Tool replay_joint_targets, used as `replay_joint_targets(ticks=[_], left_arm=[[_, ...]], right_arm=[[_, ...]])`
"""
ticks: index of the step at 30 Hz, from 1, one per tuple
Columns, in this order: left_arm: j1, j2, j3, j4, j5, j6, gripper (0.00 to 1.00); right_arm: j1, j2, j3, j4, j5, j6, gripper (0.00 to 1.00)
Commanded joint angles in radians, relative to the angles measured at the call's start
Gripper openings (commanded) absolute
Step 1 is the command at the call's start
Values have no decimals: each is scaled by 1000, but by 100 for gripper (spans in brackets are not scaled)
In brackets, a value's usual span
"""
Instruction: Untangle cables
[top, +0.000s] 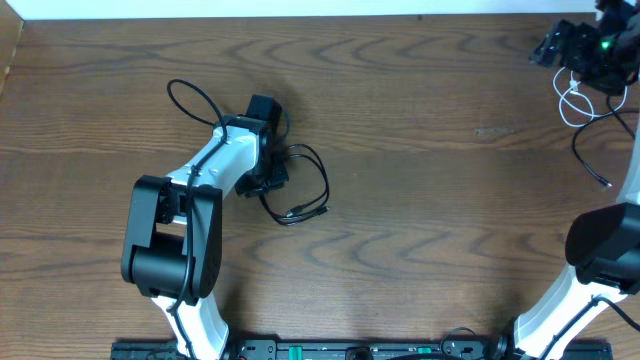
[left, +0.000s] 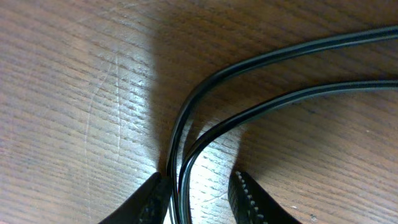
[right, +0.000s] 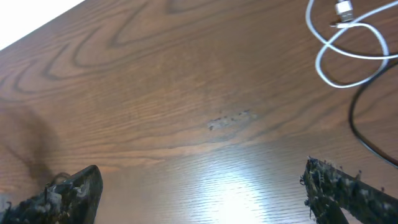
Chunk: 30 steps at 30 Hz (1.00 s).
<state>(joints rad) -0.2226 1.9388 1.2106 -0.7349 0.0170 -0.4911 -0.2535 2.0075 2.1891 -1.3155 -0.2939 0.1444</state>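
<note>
Brown wood-grain table (top: 420, 200), light glancing off it. The black cable (left: 178, 155) lies left of centre. Its doubled strands pass between the fingers of the left claw (left: 200, 194), which stands narrow around them with no visible pinch. The loop trails off toward the table's middle. The white cable (right: 319, 62) sits well apart in the far right corner, ahead of the right claw (right: 205, 193), which is spread wide and holding nothing. The left arm is plainly nearer the black loop.
</note>
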Motion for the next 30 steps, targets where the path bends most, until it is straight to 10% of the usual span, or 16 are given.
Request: replay_joint_targets(ticks=[1, 4, 13, 30], left_arm=[[3, 31, -62, 21, -14, 46, 19], [3, 31, -87, 51, -14, 46, 7], [3, -138, -14, 42, 166, 211, 8], [3, -729, 18, 133, 370, 172, 7]], right_arm=[[32, -9, 6, -6, 3, -11, 99], [63, -9, 6, -6, 3, -11, 99], [138, -9, 6, -32, -35, -11, 99], [228, -9, -26, -60, -401, -246, 99]])
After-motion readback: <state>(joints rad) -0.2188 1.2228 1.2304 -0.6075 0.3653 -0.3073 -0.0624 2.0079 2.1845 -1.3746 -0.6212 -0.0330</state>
